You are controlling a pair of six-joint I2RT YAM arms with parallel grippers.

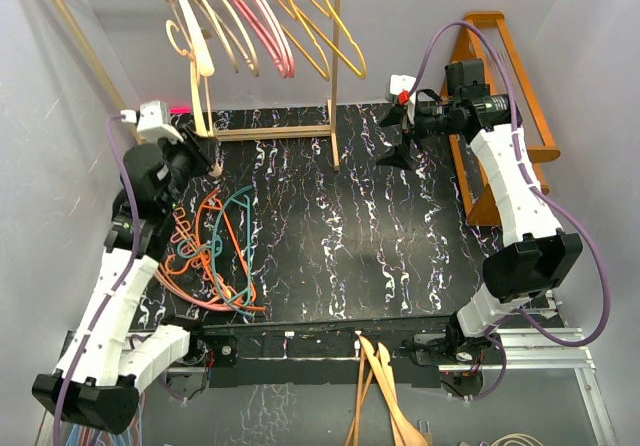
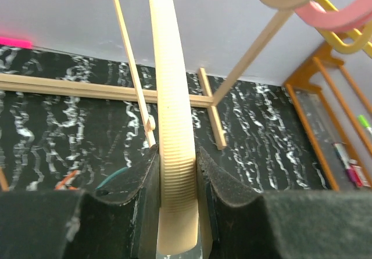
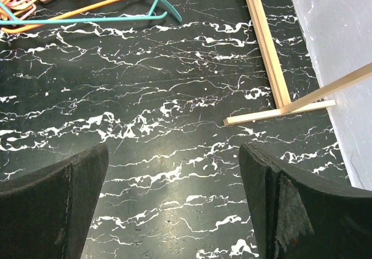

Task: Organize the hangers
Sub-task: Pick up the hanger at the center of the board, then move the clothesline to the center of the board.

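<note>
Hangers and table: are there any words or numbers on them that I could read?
None: no word, number or sign can be read in any view.
The hangers on the rail, the pile of hangers and the table bear no print.
The small things in the orange rack may have labels: too blurred to read.

My left arm (image 1: 110, 306) reaches up the left side toward the far left corner. The left gripper (image 2: 177, 172) is pinched on a tan hanger (image 2: 171, 96). My right arm (image 1: 515, 191) stretches far on the right, wrist turned leftward. The right gripper (image 3: 173, 154) has its jaws spread wide.
</note>
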